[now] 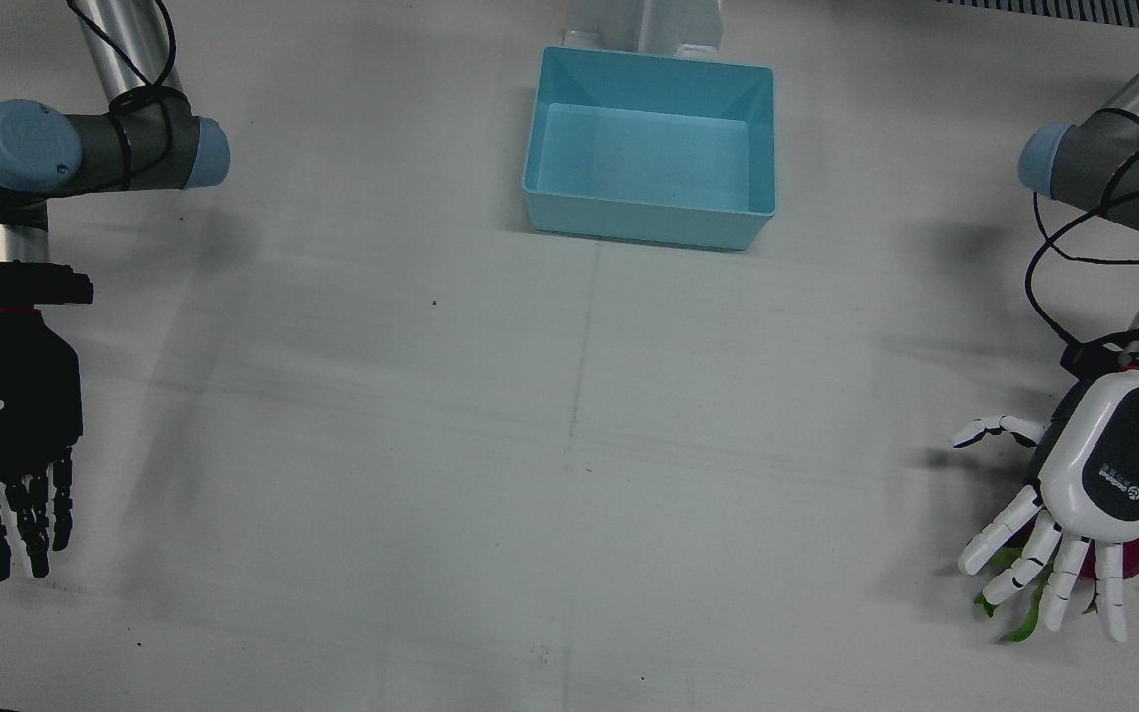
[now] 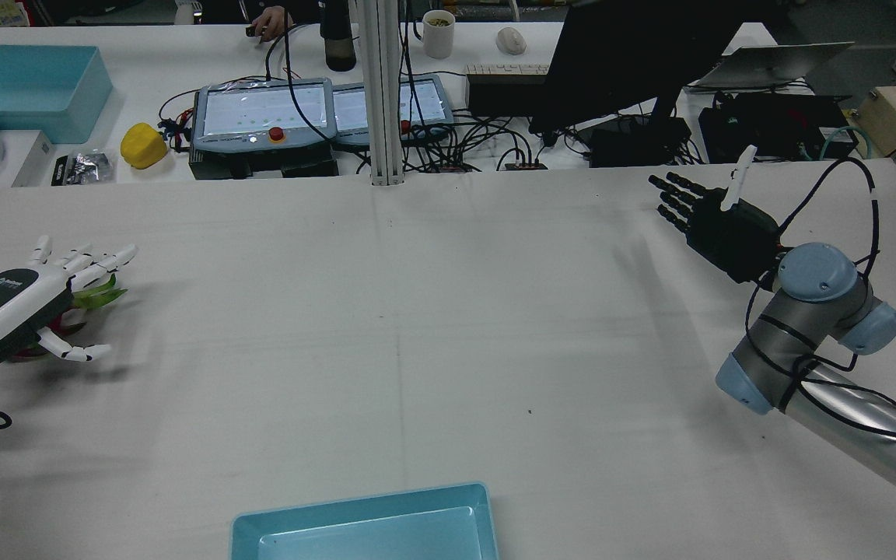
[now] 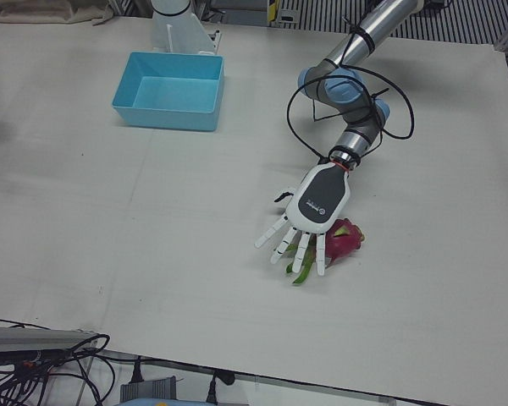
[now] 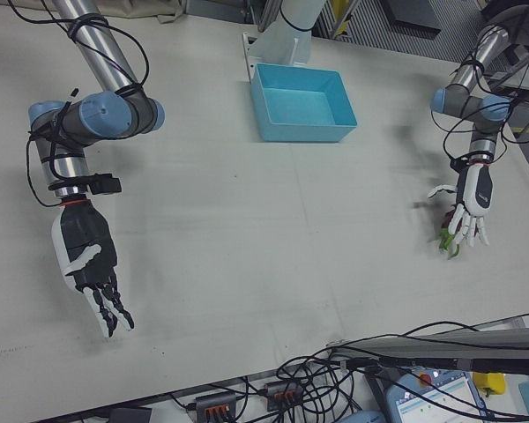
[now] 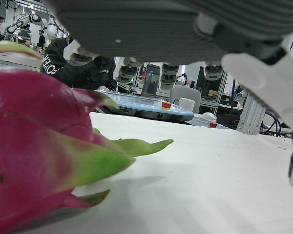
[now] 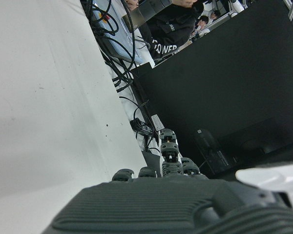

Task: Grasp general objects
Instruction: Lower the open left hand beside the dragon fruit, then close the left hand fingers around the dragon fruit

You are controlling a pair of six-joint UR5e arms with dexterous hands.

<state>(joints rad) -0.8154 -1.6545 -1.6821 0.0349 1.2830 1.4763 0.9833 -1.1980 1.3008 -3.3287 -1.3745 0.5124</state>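
L hand (image 1: 1108,475), white w/ dark back panel, carries a small white logo + wordmark, too small to read. Fingers (image 1: 1000,531) spread wide, palm down, hovering over the dragon fruit (image 3: 342,240); can't tell if palm touches it, nothing gripped. Fruit lies on the table (image 1: 569,445) near the operators' edge, on the robot's left side; long axis slanting across the hand, green leaf tips (image 3: 301,272) pointing out past the fingertips, pink body under the palm. R hand (image 1: 8,415), black, fingers straight & apart, empty, well apart. Blue bin (image 1: 651,148) mid-table by the pedestals. Person's jacket in hand views has white lettering, only partly legible.
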